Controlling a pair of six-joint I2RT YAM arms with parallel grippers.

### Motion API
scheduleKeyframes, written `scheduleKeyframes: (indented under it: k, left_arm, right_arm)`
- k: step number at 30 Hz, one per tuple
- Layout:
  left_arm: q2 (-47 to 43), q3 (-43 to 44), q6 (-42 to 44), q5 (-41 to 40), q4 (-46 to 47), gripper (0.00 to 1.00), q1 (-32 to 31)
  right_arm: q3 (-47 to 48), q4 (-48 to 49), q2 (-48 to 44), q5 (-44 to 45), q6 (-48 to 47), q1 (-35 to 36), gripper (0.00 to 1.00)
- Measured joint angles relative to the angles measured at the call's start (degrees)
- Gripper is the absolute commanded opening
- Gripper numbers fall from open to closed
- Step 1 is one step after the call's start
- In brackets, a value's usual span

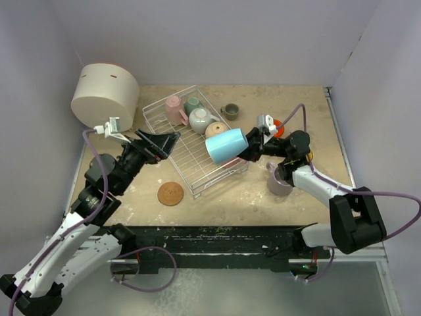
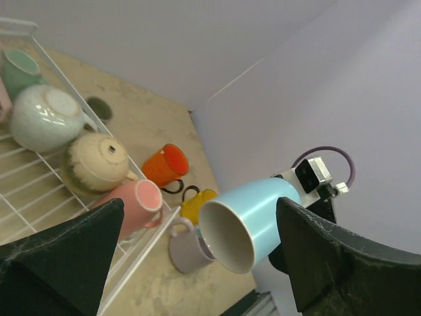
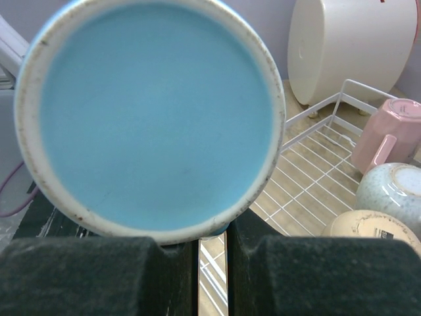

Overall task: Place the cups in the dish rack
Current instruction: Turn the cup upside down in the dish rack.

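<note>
Beige tabletop (image 1: 263, 197), white walls (image 1: 230, 39): your right gripper (image 1: 253, 149) clamps the blue cup (image 1: 227, 145) at centre frame over the right edge of the rack (image 1: 191, 168), left gripper (image 1: 169, 143) gaping at its left edge, so tip it mouth-down onto bare wire.

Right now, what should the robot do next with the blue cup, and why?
Probably the right gripper should lower the blue cup onto the bare near end of the rack. It grips the cup, which hangs on its side above the rack's right edge. Other cups fill the far end, and the left gripper is open and empty.
</note>
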Motion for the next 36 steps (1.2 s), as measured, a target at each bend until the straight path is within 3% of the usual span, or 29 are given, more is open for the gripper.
scheduleKeyframes:
  k: [8, 16, 27, 36]
  left_arm:
    - [4.1, 16.3, 24.5, -10.0, -21.0, 0.99, 0.0]
    - [10.0, 17.1, 40.7, -22.4, -29.4, 0.99, 0.0]
    - [10.4, 8.5, 47.1, -27.3, -29.4, 0.99, 5.7]
    - [8.4, 7.9, 47.2, -28.3, -29.4, 0.99, 6.6]
  right_arm:
    - [5.6, -16.3, 0.0, 2.6, -7.5, 0.0, 0.0]
    - [20.3, -43.2, 1.6, 10.4, -21.4, 1.3, 0.0]
    - [45.5, -70.6, 16.7, 31.3, -29.6, 12.8, 0.0]
    - [59.1, -79.2, 29.1, 48.5, -26.1, 21.4, 0.0]
